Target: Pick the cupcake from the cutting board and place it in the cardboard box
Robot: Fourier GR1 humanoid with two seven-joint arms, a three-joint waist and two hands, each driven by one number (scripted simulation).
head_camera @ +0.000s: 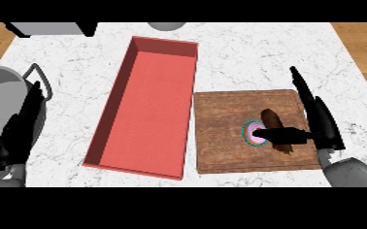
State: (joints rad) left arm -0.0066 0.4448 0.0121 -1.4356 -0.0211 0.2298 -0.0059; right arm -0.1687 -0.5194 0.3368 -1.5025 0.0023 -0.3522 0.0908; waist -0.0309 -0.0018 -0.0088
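Note:
The cupcake (251, 133), pale pink on top with a teal wrapper, sits near the middle of the brown wooden cutting board (222, 109) at the counter's right. My right hand (323, 128) stands along the board's right edge, open. Its fingers (302, 88) point straight away from me and its thumb (283, 135) reaches left over the cupcake's right side, hiding part of it. The long red cardboard box (147, 106) lies just left of the board with nothing in it. My left hand (22, 123) rests open at the far left edge, fingers up.
A grey rounded object (10, 88) sits at the left edge beside my left hand. A grey block (44, 27) and a grey round thing (167, 25) stand along the white marble counter's back edge. Bare counter lies between the box and my left hand.

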